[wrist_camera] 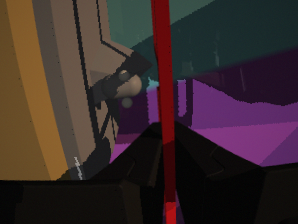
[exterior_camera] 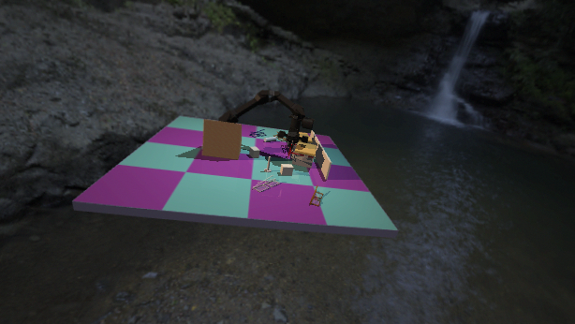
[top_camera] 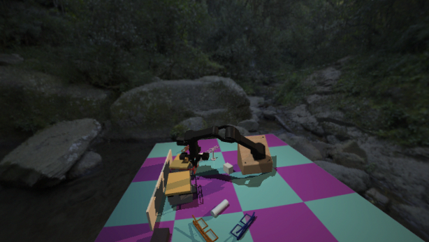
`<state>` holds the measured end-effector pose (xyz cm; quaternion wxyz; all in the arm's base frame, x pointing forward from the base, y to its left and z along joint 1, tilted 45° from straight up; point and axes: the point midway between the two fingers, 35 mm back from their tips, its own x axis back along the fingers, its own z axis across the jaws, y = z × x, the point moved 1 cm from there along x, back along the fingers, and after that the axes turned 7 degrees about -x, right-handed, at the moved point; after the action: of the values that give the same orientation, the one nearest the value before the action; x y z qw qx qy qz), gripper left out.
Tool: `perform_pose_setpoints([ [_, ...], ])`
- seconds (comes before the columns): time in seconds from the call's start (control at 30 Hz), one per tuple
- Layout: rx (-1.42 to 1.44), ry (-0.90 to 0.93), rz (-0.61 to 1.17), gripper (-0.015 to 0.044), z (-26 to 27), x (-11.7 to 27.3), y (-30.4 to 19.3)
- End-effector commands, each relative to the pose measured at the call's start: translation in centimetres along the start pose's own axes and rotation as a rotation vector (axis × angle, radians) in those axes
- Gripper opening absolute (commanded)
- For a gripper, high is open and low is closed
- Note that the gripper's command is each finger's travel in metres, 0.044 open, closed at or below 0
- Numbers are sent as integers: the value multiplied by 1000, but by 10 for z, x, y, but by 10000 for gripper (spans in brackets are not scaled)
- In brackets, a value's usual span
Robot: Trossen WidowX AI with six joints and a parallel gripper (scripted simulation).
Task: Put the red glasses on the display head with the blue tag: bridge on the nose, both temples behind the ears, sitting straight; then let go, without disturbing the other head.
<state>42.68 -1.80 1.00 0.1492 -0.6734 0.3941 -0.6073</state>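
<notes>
My gripper (top_camera: 195, 166) (exterior_camera: 291, 144) (wrist_camera: 164, 131) is shut on the red glasses (exterior_camera: 289, 152) (wrist_camera: 162, 50). In the wrist view a straight red bar of them runs upright between the fingertips; the rest is too small or hidden. One display head (wrist_camera: 107, 30) is close on the left there, its rounded nose (wrist_camera: 130, 85) just left of the red bar, with a gap. Two yellow-topped heads stand side by side: one head (top_camera: 179, 182) is nearer the top camera, the other head (top_camera: 177, 163) (exterior_camera: 305, 149) is beside the gripper. No blue tag can be made out.
A tall panel (top_camera: 161, 190) (exterior_camera: 323, 159) stands behind the heads. A white cylinder (top_camera: 219, 208), orange glasses (top_camera: 205, 229) and blue glasses (top_camera: 243, 225) lie on one side. Pale glasses (exterior_camera: 267, 184), a beige block (exterior_camera: 287, 169) and a thin stand (exterior_camera: 269, 165) are on the other.
</notes>
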Motion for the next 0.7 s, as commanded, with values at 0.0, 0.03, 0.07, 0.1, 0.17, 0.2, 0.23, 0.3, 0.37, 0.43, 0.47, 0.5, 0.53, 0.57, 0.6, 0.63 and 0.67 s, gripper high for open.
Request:
perform_pose_setpoints([
  [0.0, -3, 0, 2, 0, 0, 0, -1],
  [0.03, -3, 0, 2, 0, 0, 0, -1],
  [0.07, -3, 0, 2, 0, 0, 0, -1],
  [0.1, -3, 0, 2, 0, 0, 0, -1],
  [0.17, -3, 0, 2, 0, 0, 0, -1],
  [0.2, -3, 0, 2, 0, 0, 0, -1],
  [0.23, -3, 0, 2, 0, 0, 0, -1],
  [0.3, -3, 0, 2, 0, 0, 0, -1],
  [0.37, -3, 0, 2, 0, 0, 0, -1],
  [0.43, 0, 0, 0, 0, 0, 0, 0],
  [0.47, -1, 0, 0, 0, 0, -1, 0],
  [0.5, -1, 0, 1, 0, 0, -1, 0],
  [0.53, -1, 0, 1, 0, 0, -2, 0],
  [0.57, -2, 0, 2, 0, 0, -3, -1],
  [0.6, -2, 0, 2, 0, 0, -3, -1],
  [0.63, -3, 0, 2, 0, 0, -4, -1],
  [0.67, -3, 0, 3, 0, 0, -4, -1],
])
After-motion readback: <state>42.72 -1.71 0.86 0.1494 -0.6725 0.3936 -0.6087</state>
